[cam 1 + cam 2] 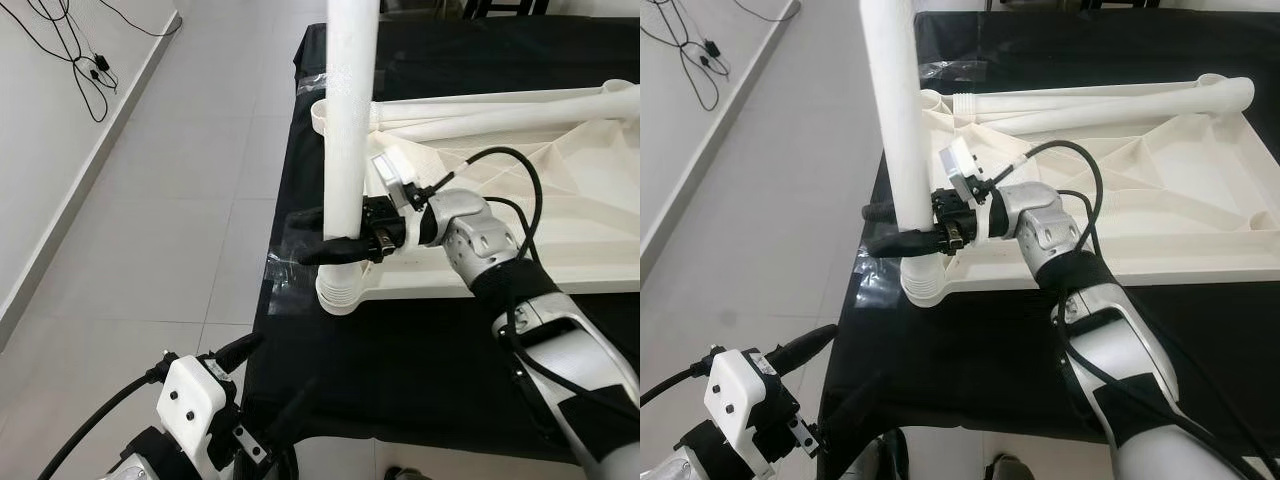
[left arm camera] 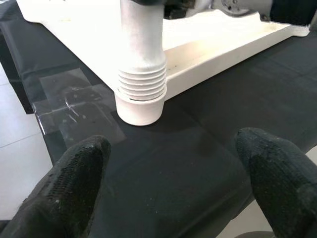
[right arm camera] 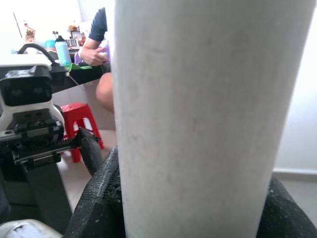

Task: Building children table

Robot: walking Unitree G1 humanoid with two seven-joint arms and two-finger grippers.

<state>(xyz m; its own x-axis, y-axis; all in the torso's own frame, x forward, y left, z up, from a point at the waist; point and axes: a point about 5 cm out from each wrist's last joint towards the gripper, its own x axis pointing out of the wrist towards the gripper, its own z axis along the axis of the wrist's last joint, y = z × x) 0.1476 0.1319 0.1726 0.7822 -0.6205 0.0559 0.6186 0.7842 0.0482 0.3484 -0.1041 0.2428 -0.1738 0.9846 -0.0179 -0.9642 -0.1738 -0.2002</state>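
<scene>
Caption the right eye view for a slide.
Right gripper clamps the upright white table leg seated in the overturned tabletop's corner socket.

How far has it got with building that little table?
One white leg stands upright in the near corner socket of the upside-down tabletop, its threads partly showing. The right pincer clamps it. Other legs lie loose on the tabletop, not yet fitted. The left pincer waits open.

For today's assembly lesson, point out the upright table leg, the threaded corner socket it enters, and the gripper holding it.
upright table leg [image 1: 345, 130], left eye view, mid-shaft.
threaded corner socket [image 2: 141, 94], left wrist view, ribbed collar.
right gripper [image 1: 335, 236], left eye view, between the fingertips clasping the leg.
</scene>
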